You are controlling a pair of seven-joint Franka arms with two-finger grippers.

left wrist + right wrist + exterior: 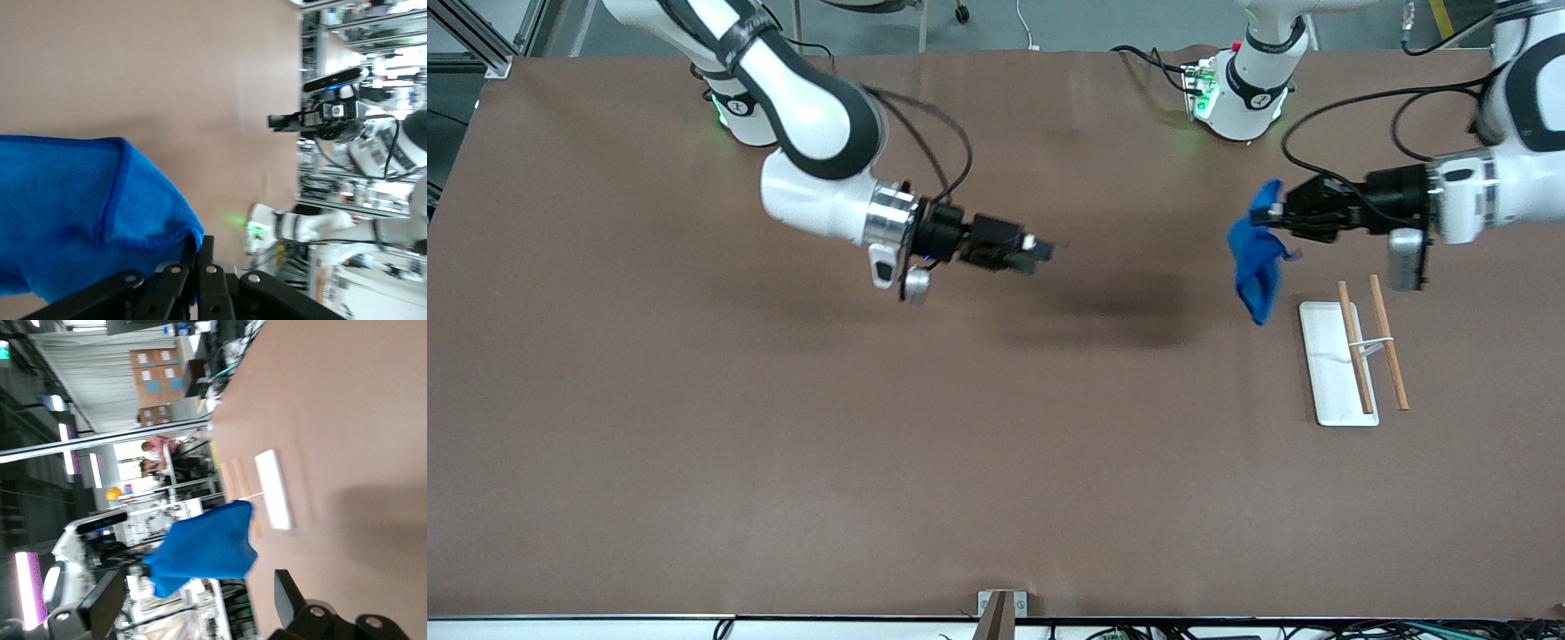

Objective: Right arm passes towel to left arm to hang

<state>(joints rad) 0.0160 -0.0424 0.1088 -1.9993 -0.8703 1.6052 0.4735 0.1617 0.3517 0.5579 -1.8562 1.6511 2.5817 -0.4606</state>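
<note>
Now my right gripper hangs over the bare middle of the table, fingers parted and holding nothing; that arm is moving away. My left gripper is clamped on the towel, which dangles in the air toward the left arm's end, just beside the rack with its two wooden rails. I judge the handover done and hanging in hand: next I must carry the cloth over a rail and drape it
</note>
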